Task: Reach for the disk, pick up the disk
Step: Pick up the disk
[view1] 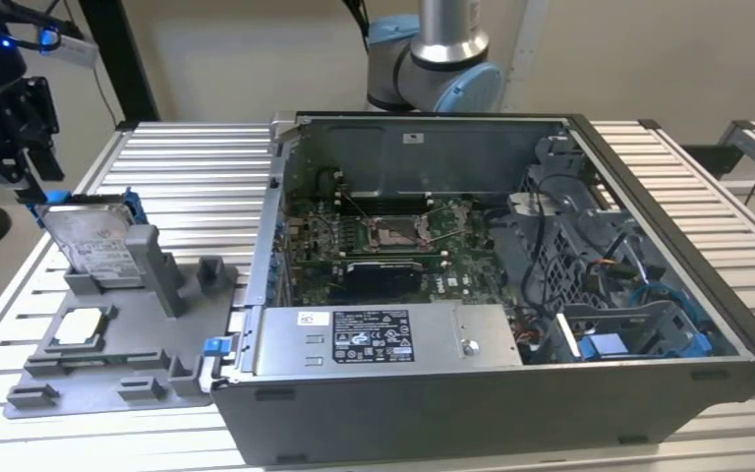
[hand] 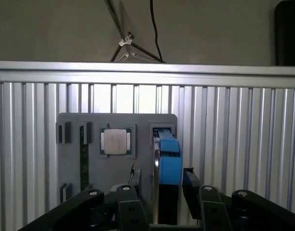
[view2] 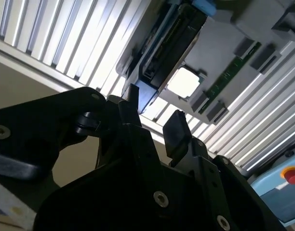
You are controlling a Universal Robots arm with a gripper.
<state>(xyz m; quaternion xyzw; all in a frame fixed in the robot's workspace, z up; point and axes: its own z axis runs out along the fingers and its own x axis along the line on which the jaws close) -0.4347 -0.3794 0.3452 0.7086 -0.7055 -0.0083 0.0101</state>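
At the tabletop's (view1: pixel 181 162) edge on the exterior view's left, a grey stand (view1: pixel 115 339) carries the disk (view1: pixel 89 241). The disk sits on edge in a slot, labelled face open to that camera, long axis rising near upright with a slight lean. A small square chip (view1: pixel 83 324) lies flat on the stand just beside it.

The claw (view1: pixel 30 162) hangs above the disk's top edge, offset toward that same tabletop edge. It is near but apart; no contact is seen. Claw state: released, holding nothing.

In the first wrist view the disk (hand: pixel 169 161) presents edge-on, blue rail uppermost. The two fingers (hand: pixel 190 180) stand one to each side of that thin edge, so the opening lines up across the disk's thickness. In the second wrist view the tabletop's slats show through the gap between the fingers (view2: pixel 176 127).

Judgement: the disk lies below the claw, along its line of approach. The reach is well advanced; the grasp is not yet made.
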